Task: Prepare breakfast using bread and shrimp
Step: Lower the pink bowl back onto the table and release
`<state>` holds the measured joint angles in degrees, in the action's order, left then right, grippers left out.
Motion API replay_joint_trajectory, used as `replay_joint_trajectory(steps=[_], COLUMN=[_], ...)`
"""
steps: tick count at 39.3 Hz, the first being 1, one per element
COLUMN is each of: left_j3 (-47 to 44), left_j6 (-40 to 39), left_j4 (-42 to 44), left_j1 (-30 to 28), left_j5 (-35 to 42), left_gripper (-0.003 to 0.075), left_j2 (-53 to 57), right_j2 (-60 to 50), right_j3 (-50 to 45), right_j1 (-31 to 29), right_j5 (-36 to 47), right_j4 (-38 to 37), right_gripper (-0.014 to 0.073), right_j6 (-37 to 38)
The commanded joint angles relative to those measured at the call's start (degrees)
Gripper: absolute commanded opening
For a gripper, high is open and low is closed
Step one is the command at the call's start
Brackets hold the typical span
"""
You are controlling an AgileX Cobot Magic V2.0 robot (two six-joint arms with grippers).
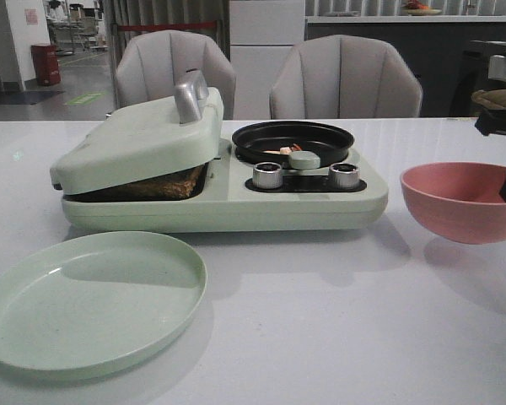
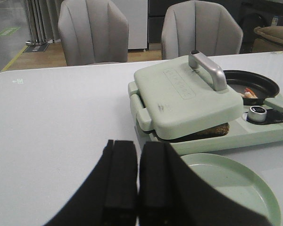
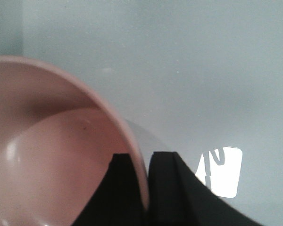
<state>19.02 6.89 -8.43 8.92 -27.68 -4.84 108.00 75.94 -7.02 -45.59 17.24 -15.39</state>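
While the bread (image 1: pixel 156 184) sits pressed inside the green sandwich maker (image 1: pixel 228 198), only a dark toasted edge shows under the tilted lid (image 1: pixel 139 139), which rests on it without closing flat. The shrimp (image 1: pixel 288 150) lie in the small black pan (image 1: pixel 293 141) on the maker's right half, behind the two silver knobs (image 1: pixel 268 175).

Toasted bread should be light and fairly stiff, but crumbly at the crust and likely hot; a hard pinch would crush or tear it. I judge the best hold to be across one exposed edge, both slices taken together, once the lid is lifted by its silver handle (image 1: pixel 190 96). That handle is rigid and stands well clear of the lid, so it offers a sure grip. The shrimp are tiny, soft and probably slick; pinching them one by one looks unreliable, so tipping the pan by its short green handle (image 1: pixel 305 159) seems safer.

The left gripper (image 2: pixel 137 188) hovers over the table (image 1: pixel 337 321) just before the green plate (image 1: pixel 93 299), its fingers (image 2: pixel 120 183) nearly closed and holding nothing. The right gripper (image 3: pixel 145 186) pinches the rim of the pink bowl (image 1: pixel 460 201), one finger inside, one outside; the bowl's smooth, thin wall could slip or swing in so narrow a hold. It looks empty as far as the wrist view shows.
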Motion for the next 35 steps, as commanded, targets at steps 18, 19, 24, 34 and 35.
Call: replay_joint_trajectory(steps=[18, 19, 24, 34, 35], left_j3=[1.6, 1.6, 1.6, 1.6, 1.6], left_j6=[-0.6, -0.6, -0.6, -0.6, -0.6], left_j4=[-0.7, -0.7, -0.7, -0.7, -0.7], left_j1=[0.4, 0.4, 0.4, 0.4, 0.4], left_j5=[4.8, 4.8, 4.8, 4.8, 4.8], left_gripper=[0.0114, 0.0114, 0.0114, 0.0114, 0.0114], left_j2=[-0.6, -0.6, -0.6, -0.6, -0.6], right_j2=[-3.6, -3.9, -7.3, -20.6, -22.3], right_j3=[-1.9, -1.6, -0.3, -0.8, -1.4], right_j1=[-0.4, -0.4, -0.4, -0.2, 0.0], right_j5=[4.6, 4.3, 4.1, 8.7, 9.5], right_j4=[-4.5, -4.5, -4.5, -1.4, -0.5], right_gripper=[0.0472, 0.0487, 0.0505, 0.0498, 0.0498], right_j6=[0.2, 0.2, 0.2, 0.2, 0.2])
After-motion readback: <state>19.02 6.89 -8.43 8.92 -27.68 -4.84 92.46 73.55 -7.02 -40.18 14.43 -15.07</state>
